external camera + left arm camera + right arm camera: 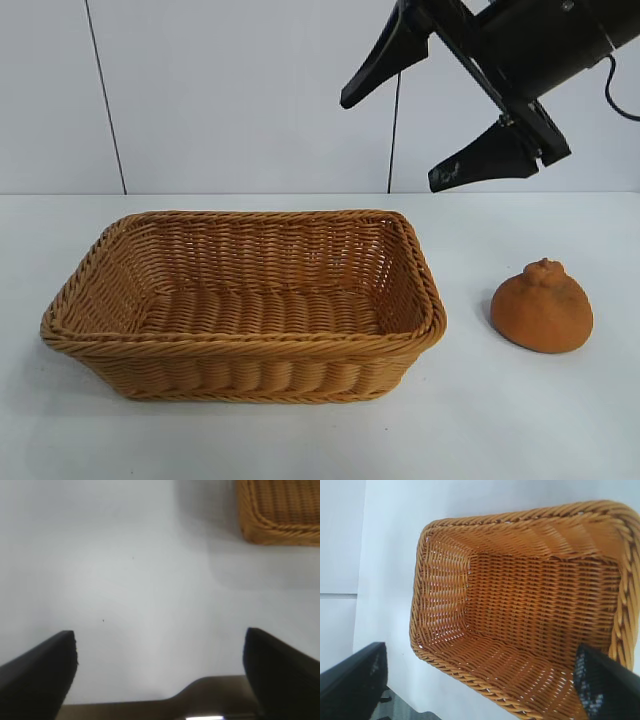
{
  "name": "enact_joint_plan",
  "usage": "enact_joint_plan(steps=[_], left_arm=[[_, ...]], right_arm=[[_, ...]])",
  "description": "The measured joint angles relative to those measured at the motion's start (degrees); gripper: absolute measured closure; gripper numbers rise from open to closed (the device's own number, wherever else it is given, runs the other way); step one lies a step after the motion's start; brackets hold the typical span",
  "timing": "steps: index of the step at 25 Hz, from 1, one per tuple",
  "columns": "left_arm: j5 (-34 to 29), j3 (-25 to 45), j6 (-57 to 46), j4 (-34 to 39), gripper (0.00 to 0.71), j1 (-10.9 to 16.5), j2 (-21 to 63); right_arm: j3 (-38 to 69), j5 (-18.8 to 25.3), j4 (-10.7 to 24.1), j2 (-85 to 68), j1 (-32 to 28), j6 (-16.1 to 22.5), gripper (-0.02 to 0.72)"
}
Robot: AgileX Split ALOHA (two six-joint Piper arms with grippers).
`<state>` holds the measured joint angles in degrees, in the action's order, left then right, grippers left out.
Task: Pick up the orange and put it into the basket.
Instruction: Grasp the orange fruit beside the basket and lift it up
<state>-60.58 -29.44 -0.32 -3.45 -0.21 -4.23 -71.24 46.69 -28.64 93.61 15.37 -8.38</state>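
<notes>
While the orange (542, 308) is seen resting on the white table (520, 420) just to the right of the basket (240, 345), apart from its wall and untouched, the right gripper (400, 140) is held high above the far right corner of the basket with its two black fingers spread wide and nothing between them. Only woven wicker is seen inside the basket in the right wrist view. The left gripper (160, 652) is shown over bare table near a corner of the basket, its fingers likewise spread wide and empty.
</notes>
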Motion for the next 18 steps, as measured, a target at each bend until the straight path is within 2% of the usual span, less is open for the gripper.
enact_joint_plan(steps=[3, 5, 8, 14, 18], left_arm=[[-0.13, 0.39, 0.00, -0.25, 0.068, 0.00, 4.19], [-0.21, 0.62, 0.00, -0.43, 0.068, 0.00, 4.46], [-0.27, 0.62, 0.00, -0.49, 0.068, 0.00, 4.50], [-0.27, 0.62, 0.00, -0.60, 0.068, 0.00, 4.50], [-0.27, 0.62, 0.00, -0.64, 0.068, 0.00, 4.50]], right_arm=[[-2.00, 2.27, 8.96, 0.00, -0.28, 5.01, 0.010], [-2.68, 3.37, 12.46, 0.00, -1.11, 6.89, 0.010], [-2.88, 4.28, 13.97, 0.00, -4.09, 7.49, 0.010], [-2.88, 4.35, 14.83, 0.17, -11.76, 7.88, 0.010], [-2.93, 4.60, 14.89, 2.27, -12.69, 7.88, 0.010]])
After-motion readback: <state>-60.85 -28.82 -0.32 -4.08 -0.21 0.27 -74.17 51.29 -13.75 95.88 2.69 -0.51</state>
